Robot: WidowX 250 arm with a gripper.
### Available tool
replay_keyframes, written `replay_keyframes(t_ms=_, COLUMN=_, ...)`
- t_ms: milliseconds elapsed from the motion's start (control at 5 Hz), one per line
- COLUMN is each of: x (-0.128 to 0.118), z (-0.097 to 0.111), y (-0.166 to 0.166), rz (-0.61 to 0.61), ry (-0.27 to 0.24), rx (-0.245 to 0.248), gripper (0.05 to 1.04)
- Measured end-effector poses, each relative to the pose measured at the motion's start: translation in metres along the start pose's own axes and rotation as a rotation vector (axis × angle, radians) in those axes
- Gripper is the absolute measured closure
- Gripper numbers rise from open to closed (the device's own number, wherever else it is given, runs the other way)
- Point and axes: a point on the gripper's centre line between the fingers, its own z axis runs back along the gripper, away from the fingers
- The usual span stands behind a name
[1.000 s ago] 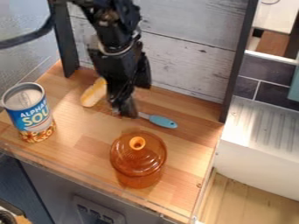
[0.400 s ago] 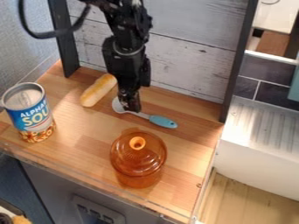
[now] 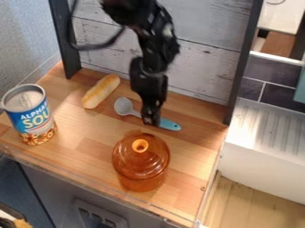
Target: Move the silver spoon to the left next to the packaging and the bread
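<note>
While hand (image 3: 151, 120) hangs over spoon (image 3: 123, 106), cannot tell opening or hold | can (image 3: 24, 99): lettered label (image 3: 35, 117) (mostly blue)

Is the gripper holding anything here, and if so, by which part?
Cannot be told: the gripper hides the spoon at mid-handle, where any hold would be.

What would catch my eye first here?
Probably the black arm, coming down from the top over the spoon. Next, the shiny orange jar at the front, then the bright soup can at the left.
</note>
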Motion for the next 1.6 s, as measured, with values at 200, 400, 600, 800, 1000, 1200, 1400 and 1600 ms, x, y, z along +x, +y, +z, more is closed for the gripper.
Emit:
replay_keyframes(t_ms=200, x=-0.008, z=-0.016, y=-0.001, rz=-0.038, ry=-0.007, rx=0.034, gripper=0.083)
replay_keyframes(t_ms=400, x=-0.011, z=-0.023, y=-0.005, rz=-0.047, ry=-0.004, rx=0.054, gripper=0.133)
replay_keyframes(t_ms=600, x=-0.015, z=-0.025, y=-0.004, rz=-0.069, ry=0.039, rx=0.075, gripper=0.418)
replay_keyframes(t_ms=800, x=-0.014, z=-0.025, y=0.000, rz=-0.122, ry=0.070, rx=0.104, gripper=0.717)
replay_keyframes(t_ms=1000, x=-0.016, z=-0.023, y=0.005, rz=-0.154, ry=0.094, rx=0.126, gripper=0.758)
replay_keyframes(t_ms=1200, x=-0.018, z=-0.006, y=0.002, rz=-0.187, ry=0.106, rx=0.102, gripper=0.758)
replay_keyframes(t_ms=1400, x=-0.028, z=0.006, y=0.001, rz=-0.258, ry=0.170, rx=0.091, gripper=0.758)
replay_keyframes(t_ms=1600, x=-0.023, z=0.019, y=-0.006, rz=-0.258, ry=0.245, rx=0.064, gripper=0.758)
